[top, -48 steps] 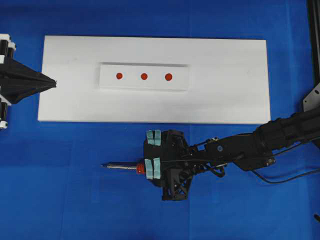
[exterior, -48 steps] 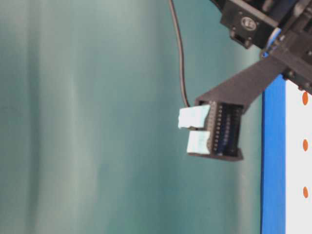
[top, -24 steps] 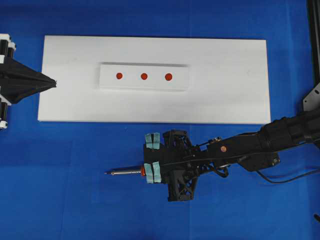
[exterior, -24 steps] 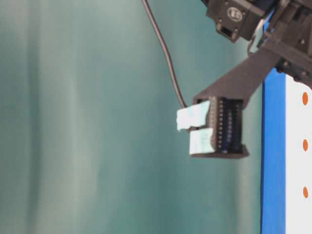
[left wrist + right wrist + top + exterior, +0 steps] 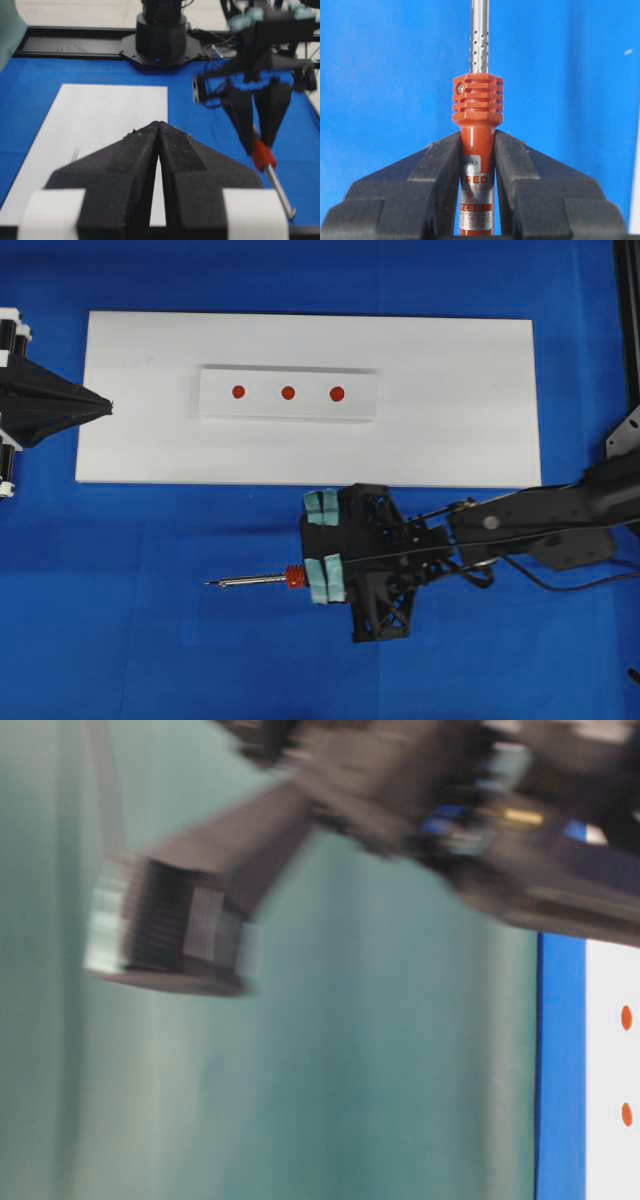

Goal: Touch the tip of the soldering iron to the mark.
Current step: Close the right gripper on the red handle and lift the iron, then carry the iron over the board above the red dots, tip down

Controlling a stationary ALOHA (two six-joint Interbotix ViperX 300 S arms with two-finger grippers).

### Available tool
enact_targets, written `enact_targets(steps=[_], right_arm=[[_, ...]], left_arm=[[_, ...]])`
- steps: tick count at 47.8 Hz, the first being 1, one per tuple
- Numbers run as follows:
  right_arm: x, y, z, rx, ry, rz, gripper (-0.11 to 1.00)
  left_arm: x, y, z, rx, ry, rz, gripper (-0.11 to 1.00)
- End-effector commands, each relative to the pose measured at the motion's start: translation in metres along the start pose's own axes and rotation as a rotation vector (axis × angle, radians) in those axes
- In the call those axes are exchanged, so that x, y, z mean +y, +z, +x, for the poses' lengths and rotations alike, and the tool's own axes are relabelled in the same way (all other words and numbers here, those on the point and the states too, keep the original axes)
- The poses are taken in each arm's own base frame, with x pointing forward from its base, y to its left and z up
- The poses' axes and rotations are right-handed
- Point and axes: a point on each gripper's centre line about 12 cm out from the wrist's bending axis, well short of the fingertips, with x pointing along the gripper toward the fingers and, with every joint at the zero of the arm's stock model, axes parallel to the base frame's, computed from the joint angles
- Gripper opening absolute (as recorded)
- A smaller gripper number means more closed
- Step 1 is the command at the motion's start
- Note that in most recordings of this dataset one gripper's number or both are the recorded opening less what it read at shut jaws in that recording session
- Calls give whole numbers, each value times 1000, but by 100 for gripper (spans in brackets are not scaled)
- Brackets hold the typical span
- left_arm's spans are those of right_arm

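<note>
Iron pinched in my right pincer, tip not on the mark.

My right gripper (image 5: 323, 558) is clamped on the soldering iron (image 5: 476, 150) at its red handle, just behind the ribbed collar; the shaft sticks out toward 9 o'clock over the blue cloth (image 5: 150, 640), seen from overhead. At 12 o'clock from it lies the white board (image 5: 450, 430), carrying the white block (image 5: 288, 410) with three red dots; the mark (image 5: 288, 393) is the middle one, well apart from the tip. Far at 9 o'clock my left gripper (image 5: 108, 405) is pressed together, holding nothing, at the board's edge.
</note>
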Motion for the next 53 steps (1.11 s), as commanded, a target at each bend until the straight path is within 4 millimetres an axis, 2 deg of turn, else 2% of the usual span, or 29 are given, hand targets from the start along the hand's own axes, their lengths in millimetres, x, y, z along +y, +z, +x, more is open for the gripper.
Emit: enact_targets(steps=[1, 12, 23, 30, 39, 53], right_arm=[[5, 26, -33, -45, -3, -9, 6], [8, 39, -60, 2, -59, -38, 6], [8, 41, -60, -1, -63, -48, 6], [1, 42, -61, 0, -86, -54, 6], [-27, 49, -70, 1, -162, -57, 6], [-88, 60, -83, 19, -281, -103, 6]], left_arm=[[0, 4, 2, -11, -2, -2, 0], [0, 4, 2, -11, -2, -3, 0], [0, 3, 1, -9, -2, -3, 0], [0, 3, 1, -9, -2, -3, 0], [0, 2, 2, -5, -2, -3, 0], [0, 0, 2, 3, -2, -3, 0]])
